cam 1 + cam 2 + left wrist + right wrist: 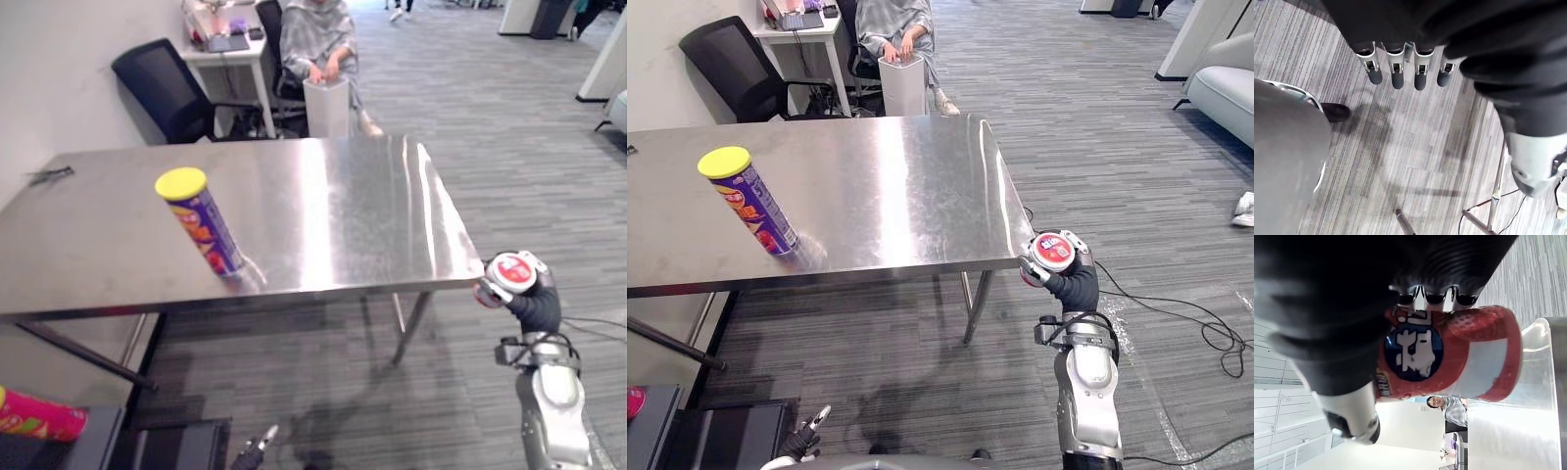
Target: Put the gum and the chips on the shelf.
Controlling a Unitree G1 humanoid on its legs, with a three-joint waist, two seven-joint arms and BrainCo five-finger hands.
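The chips, a purple can (201,223) with a yellow lid, stand on the steel table (343,206) near its front edge. My right hand (1078,286) is just off the table's front right corner, above tabletop height. It is shut on the gum, a round red and white container (514,274), whose label fills the right wrist view (1449,352). My left hand (1396,73) hangs low over the carpet with its fingers straight and nothing in it; its fingertips (257,446) show at the bottom of the left eye view.
A pink can (39,416) stands on a dark shelf unit (176,446) at the lower left. Behind the table are a black office chair (167,88), a small white desk (230,54) and a seated person (318,39) with a white bin (326,106).
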